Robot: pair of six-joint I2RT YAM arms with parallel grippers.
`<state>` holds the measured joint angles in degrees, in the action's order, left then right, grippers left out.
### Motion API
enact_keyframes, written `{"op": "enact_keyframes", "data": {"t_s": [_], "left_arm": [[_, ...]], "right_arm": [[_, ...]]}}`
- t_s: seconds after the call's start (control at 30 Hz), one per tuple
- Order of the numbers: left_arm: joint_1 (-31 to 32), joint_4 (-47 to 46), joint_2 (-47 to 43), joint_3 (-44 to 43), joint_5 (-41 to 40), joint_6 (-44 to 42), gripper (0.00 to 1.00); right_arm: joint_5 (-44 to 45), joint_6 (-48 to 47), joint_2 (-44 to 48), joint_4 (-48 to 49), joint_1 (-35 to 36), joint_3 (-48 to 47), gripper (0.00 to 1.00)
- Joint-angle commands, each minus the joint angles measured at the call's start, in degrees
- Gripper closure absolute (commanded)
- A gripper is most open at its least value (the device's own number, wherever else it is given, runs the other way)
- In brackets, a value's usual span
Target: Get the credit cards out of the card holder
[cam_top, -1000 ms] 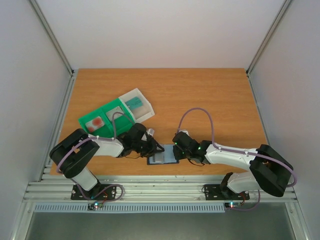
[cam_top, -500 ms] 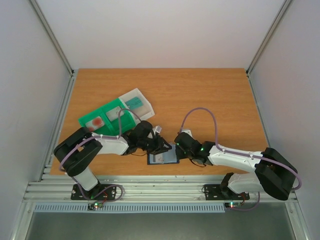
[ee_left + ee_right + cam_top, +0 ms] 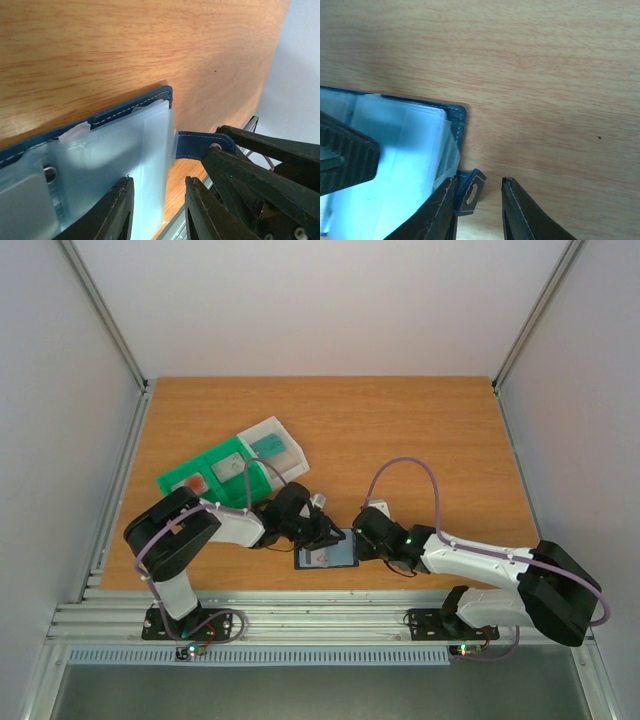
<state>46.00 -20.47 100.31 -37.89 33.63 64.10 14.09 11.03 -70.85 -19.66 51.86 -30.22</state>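
With the left gripper (image 3: 159,187) narrowly spread over the clear sleeves (image 3: 110,150) of the open card holder (image 3: 130,107) lying just beneath it, and the right gripper (image 3: 479,184) slightly parted astride the tab clasp (image 3: 470,192), risks dragging the whole holder or pinching bare sleeve, leaving credit cards inside.

Card holder (image 3: 132,106) cut off by bottom edge; sleeve (image 3: 110,160) contents too blurred.
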Motion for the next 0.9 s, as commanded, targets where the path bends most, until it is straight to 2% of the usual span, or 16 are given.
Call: {"op": "enact_keyframes", "data": {"t_s": [0.0, 0.13, 0.33, 0.47, 0.67, 0.87], "left_arm": [[0.3, -0.3, -1.8, -1.5, -1.2, -1.2, 0.69], [0.3, 5.6, -4.9, -1.3, -3.2, -3.2, 0.65], [-0.8, 13.2, -10.0, 0.4, -7.6, -5.5, 0.63], [-1.9, 18.0, -13.6, 2.1, -10.7, -6.0, 0.62], [-3.5, 22.8, -19.5, 5.9, -12.1, -6.6, 0.61], [-5.7, 22.8, -23.7, 9.6, -9.5, -7.2, 0.6]], "right_arm": [[-2.7, 0.0, 3.7, -1.1, 0.2, -0.5, 0.74], [-7.9, 0.1, 7.5, -2.1, 0.2, -1.3, 0.71], [-17.2, 3.6, 8.9, 0.2, 0.2, -2.4, 0.71], [-20.8, 5.4, 7.2, 3.4, 0.4, -2.6, 0.76], [-24.0, 6.8, 2.7, 7.6, 0.5, -2.9, 0.77], [-25.7, 7.3, -2.9, 11.8, 1.4, -4.0, 0.78]]}}
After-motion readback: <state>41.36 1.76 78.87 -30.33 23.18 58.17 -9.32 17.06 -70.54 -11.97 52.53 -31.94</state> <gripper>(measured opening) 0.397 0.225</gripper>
